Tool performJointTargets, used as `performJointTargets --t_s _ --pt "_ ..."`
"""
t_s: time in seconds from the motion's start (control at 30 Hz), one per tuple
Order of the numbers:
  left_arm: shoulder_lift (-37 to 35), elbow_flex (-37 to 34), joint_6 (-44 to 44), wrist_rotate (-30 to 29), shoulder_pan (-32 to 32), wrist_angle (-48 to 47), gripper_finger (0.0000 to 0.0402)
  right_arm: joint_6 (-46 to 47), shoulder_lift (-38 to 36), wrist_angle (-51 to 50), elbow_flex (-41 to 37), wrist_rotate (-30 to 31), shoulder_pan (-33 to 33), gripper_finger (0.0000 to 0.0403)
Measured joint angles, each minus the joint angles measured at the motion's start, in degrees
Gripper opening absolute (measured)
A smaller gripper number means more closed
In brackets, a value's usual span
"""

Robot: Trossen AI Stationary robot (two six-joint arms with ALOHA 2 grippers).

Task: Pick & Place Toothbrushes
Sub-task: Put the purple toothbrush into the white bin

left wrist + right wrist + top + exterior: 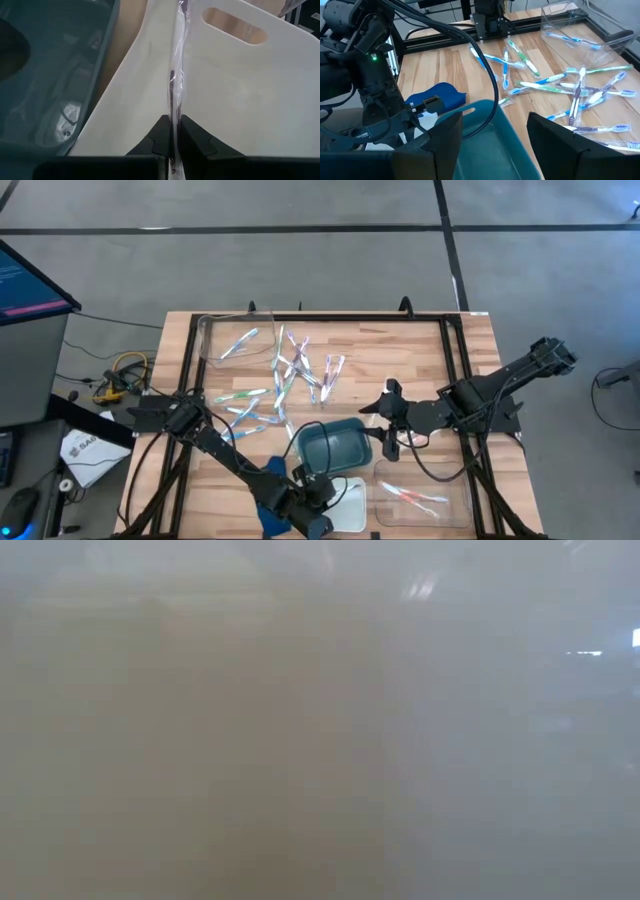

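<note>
Many toothbrushes (300,370) in blue, green and purple lie loose on the wooden table (420,345); the right wrist view shows them as a scattered heap (570,85). My left gripper (176,122) is at the near edge (315,520), above a white flat board (240,90) with a slot hole, and is shut on a purple toothbrush in a clear wrapper (179,55). My right gripper (495,130) hangs open over the teal tray (490,145), right of centre (385,408), with nothing between its fingers. The low view shows only haze. My left gripper pinches one end of the wrapped purple toothbrush (174,116) between its two fingers. The fingers slant downward and lie along the brush, which sticks straight out past the fingertips over the white board. Whether its far end touches the board, I cannot tell.
A clear tray (232,338) with a few brushes stands at the far left, another clear tray (425,495) with pinkish brushes at the near right. The teal tray (335,445) sits beside the white board (350,492). A dark blue cloth piece (437,97) lies near the left arm.
</note>
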Motion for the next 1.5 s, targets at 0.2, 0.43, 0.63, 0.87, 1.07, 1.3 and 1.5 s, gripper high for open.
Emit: performJointTargets --t_s 0.2,0.43,0.63,0.87,1.07,1.3,1.5 --pt "0.0 0.0 0.0 0.0 0.0 0.0 0.0014 0.0 0.0 0.0 0.0 0.0 0.0 0.0216" --pt "0.0 0.0 0.0 1.4 0.2 0.0 0.0028 0.0 0.0 0.0 0.0 0.0 0.0 0.0216" --pt "0.0 0.0 -0.3 2.6 0.5 0.0 0.0047 0.0 0.0 0.0 0.0 0.0 0.0 0.0216" --pt "0.0 0.0 -0.1 2.9 0.5 0.1 0.0051 0.0 0.0 0.0 0.0 0.0 0.0 0.0216" --pt "0.0 0.0 0.0 4.7 0.6 0.1 0.0055 0.0 0.0 0.0 0.0 0.0 0.0 0.0216" --pt "0.0 -0.1 -0.1 4.9 0.8 0.1 0.0099 0.0 0.0 0.0 0.0 -0.1 0.1 0.0216" --pt "-0.5 -0.1 -0.1 5.7 1.0 0.3 0.0142 0.0 0.0 0.0 0.0 -0.1 0.1 0.0216"
